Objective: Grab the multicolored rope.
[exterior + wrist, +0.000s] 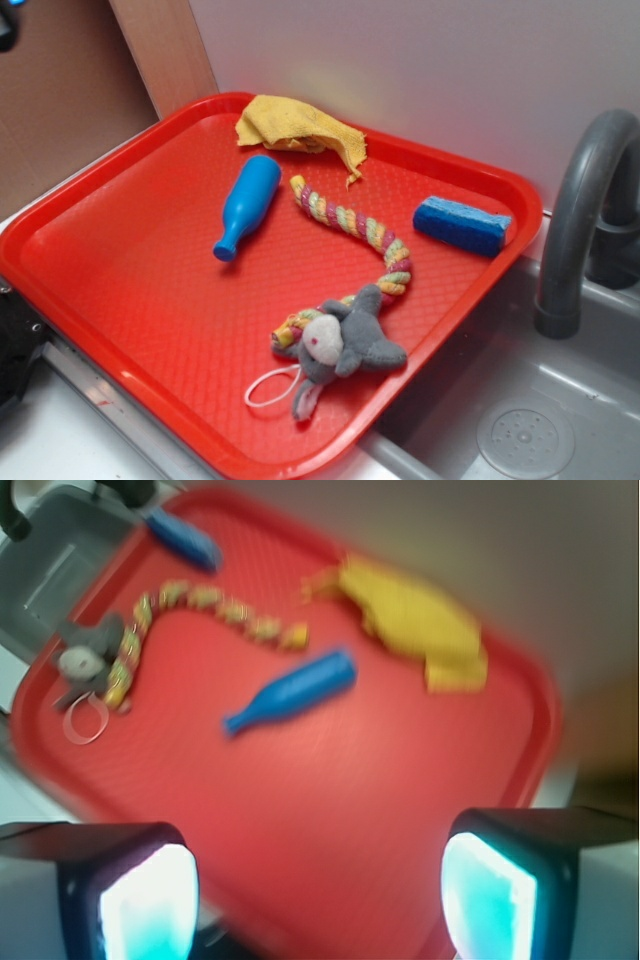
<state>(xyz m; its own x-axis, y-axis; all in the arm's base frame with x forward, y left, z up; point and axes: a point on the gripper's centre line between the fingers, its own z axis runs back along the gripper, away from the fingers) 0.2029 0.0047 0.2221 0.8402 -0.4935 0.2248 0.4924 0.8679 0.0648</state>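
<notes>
The multicolored rope [350,222] lies curved on the red tray [120,270], running from the tray's middle toward the near right corner, where its lower end passes under a grey plush mouse [345,345]. In the blurred wrist view the rope [195,615] lies at the upper left. My gripper [320,880] is open and empty, high above the tray's near edge, far from the rope. A small part of the gripper shows at the top left corner of the exterior view.
A blue bottle [247,205] lies left of the rope. A yellow cloth [300,128] sits at the tray's back. A blue sponge [462,224] lies at the right rim. A thin white string loop [270,385] lies by the mouse. A grey sink [520,420] and faucet [580,220] are to the right.
</notes>
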